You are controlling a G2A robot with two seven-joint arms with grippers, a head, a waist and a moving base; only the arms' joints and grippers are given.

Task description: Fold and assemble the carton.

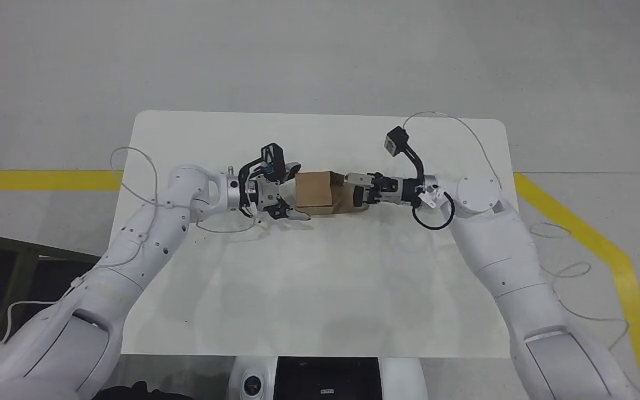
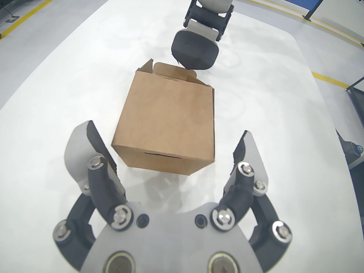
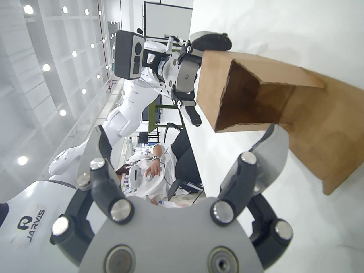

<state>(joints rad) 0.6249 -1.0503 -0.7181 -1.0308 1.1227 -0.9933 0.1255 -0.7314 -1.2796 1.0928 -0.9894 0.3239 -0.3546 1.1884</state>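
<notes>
A brown cardboard carton (image 1: 318, 190) lies on its side in the middle of the white table (image 1: 320, 300). In the left wrist view its near end (image 2: 167, 120) is closed, with a slot showing. Its far end has loose flaps standing up. My left gripper (image 2: 168, 129) is open, its fingers either side of the closed end, just short of it. My right gripper (image 1: 352, 192) is at the other end. In the right wrist view that end of the carton (image 3: 250, 97) gapes open and one long flap juts out beside one finger (image 3: 273, 140). The right gripper (image 3: 184, 140) is open.
Thin cables loop over the table's left edge (image 1: 130, 170) and far right corner (image 1: 450, 120). Yellow tape (image 1: 60, 180) marks the floor on both sides. The table's near half (image 1: 320, 290) is bare white surface.
</notes>
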